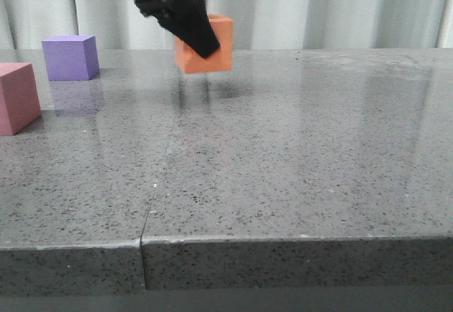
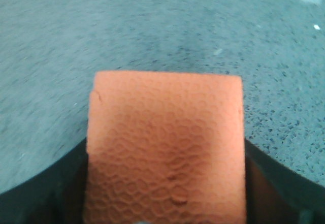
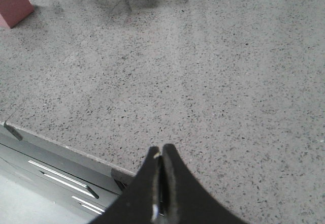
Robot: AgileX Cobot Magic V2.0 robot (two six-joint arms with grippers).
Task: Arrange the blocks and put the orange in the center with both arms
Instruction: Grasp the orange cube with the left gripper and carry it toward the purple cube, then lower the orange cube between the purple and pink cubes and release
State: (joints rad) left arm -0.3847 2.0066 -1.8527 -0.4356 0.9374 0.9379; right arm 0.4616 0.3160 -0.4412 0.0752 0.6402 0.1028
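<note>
Foam orange cube (image 1: 210,52) looks light and squishy; left gripper (image 1: 195,32) pinches its flat sides, right gripper (image 3: 161,183) pressed together.

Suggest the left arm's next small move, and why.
Probably lower the orange cube straight down. The left gripper holds it above the table, a shadow beneath it, with the purple cube and pink cube off to its left.
</note>
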